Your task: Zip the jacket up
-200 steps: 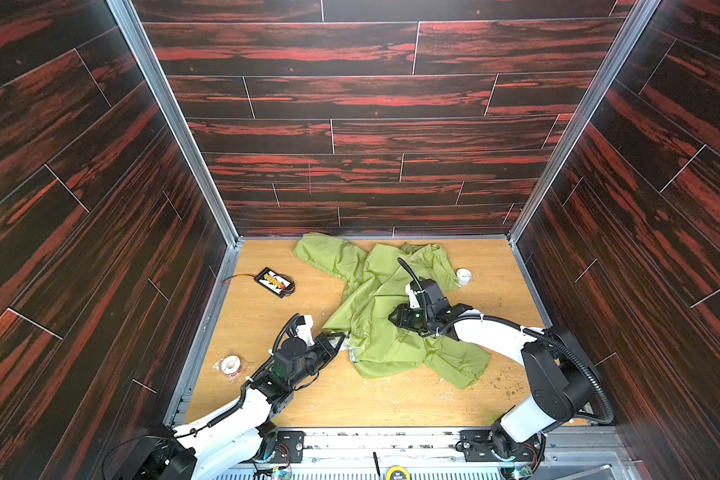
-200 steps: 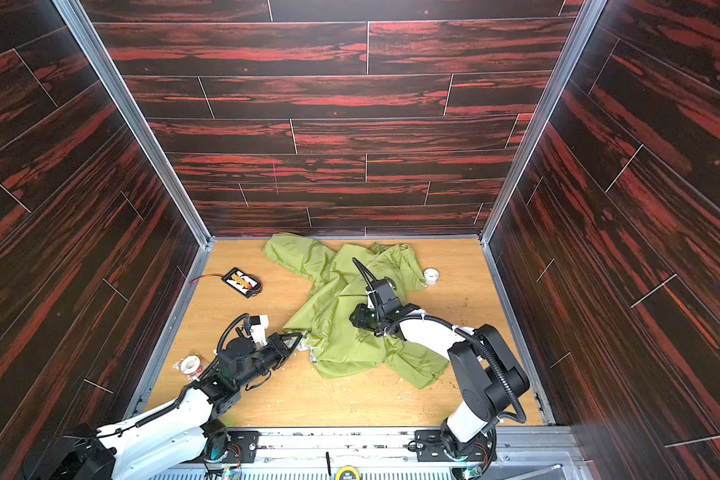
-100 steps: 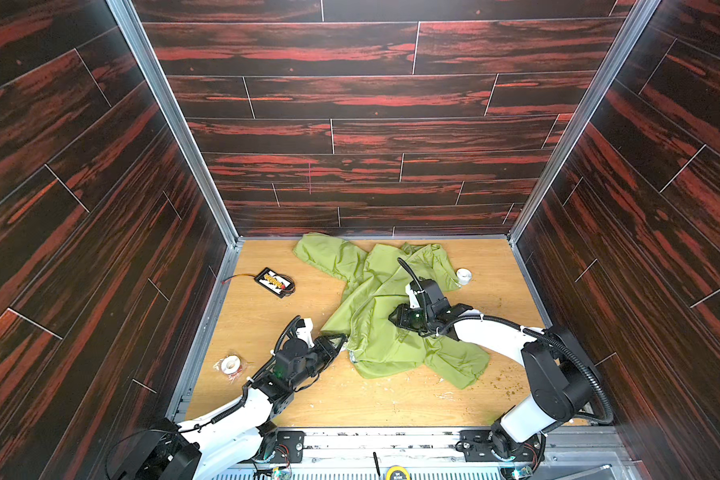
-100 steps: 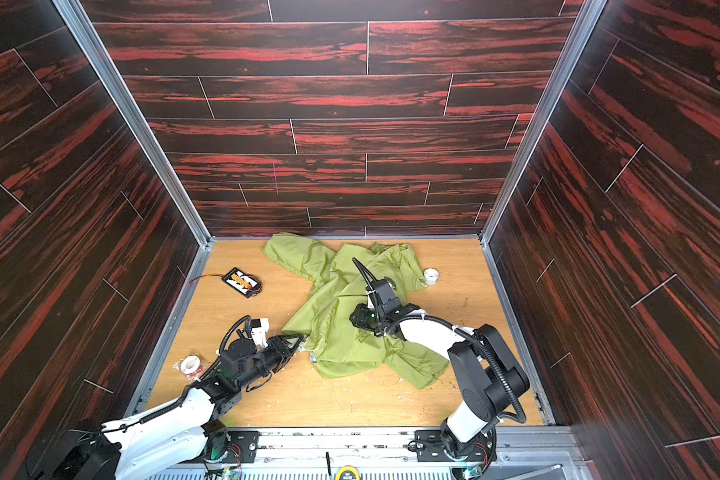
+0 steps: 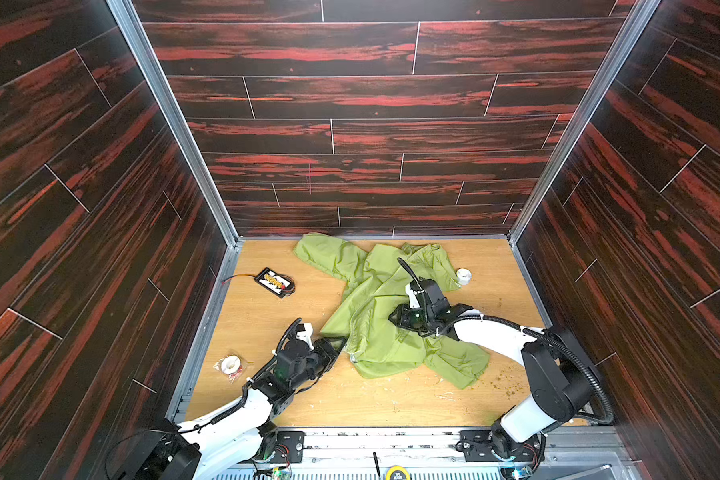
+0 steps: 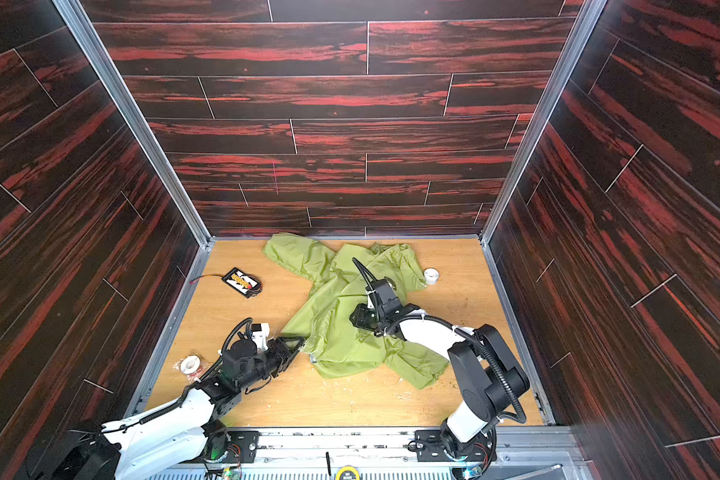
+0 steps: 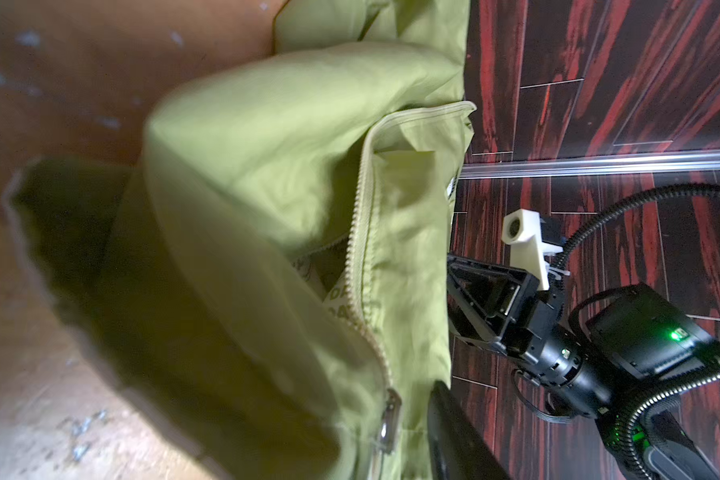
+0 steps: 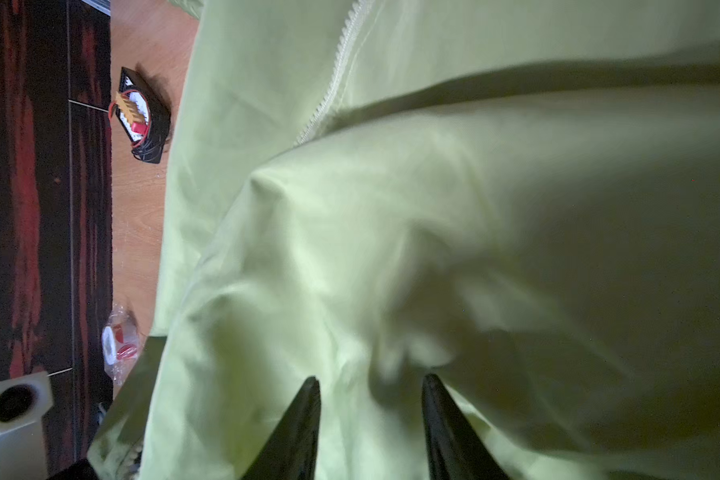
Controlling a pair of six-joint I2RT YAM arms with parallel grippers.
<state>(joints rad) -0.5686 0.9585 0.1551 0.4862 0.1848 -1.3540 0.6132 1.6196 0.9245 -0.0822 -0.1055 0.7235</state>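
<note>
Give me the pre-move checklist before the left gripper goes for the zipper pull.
1. Zipper pull visible: ok, beside the left gripper.
2. Left gripper holding the pull: not ok, it hangs apart from the one finger that shows.
3. Zipper closed: not ok, it gapes and lining shows.
4. Right gripper on the jacket: ok, jaws apart against the fabric.
5. Jacket flat: not ok, bunched.

Your top views look bright and sharp, daylight landing evenly on the wood counter (image 5: 267, 324), though the dark wall panels (image 5: 350, 95) stretch with wide-angle warp at the edges. Wrist views are way softer: the jacket (image 7: 267, 166) smears near the lens, and its folds go murky.
</note>
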